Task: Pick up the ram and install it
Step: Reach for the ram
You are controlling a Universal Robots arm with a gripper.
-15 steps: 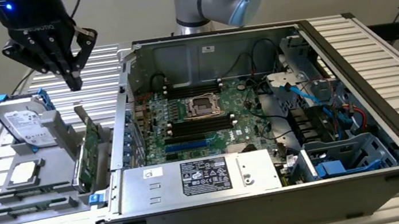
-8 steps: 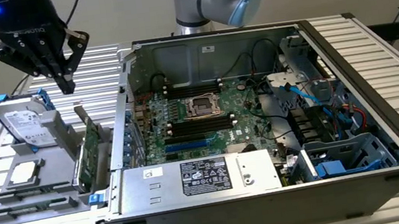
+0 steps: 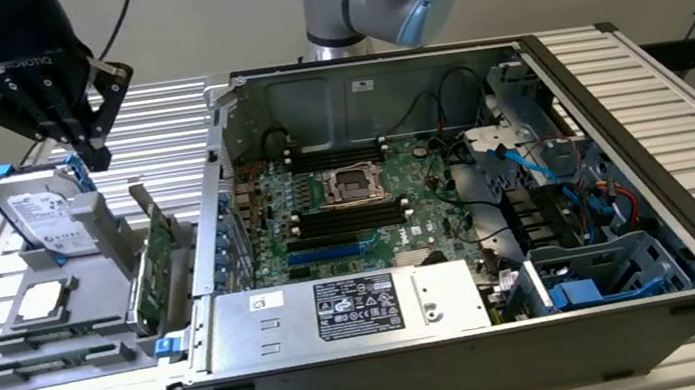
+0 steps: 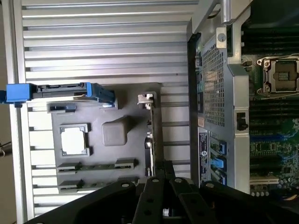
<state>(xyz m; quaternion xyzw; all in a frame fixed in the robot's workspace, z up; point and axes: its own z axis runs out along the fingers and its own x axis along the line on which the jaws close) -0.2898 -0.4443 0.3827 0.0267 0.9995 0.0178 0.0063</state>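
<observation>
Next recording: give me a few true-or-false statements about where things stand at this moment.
1. The computer case is open, with its motherboard exposed. True.
2. The end effector is inside the case. False: it hangs outside, over the gray fixture.
3. The hard drive with blue rails stands in the fixture. True.
4. The green expansion card lies flat on the motherboard. False: it stands on edge in the fixture.
5. The end effector is wide open. False: it is shut.
</observation>
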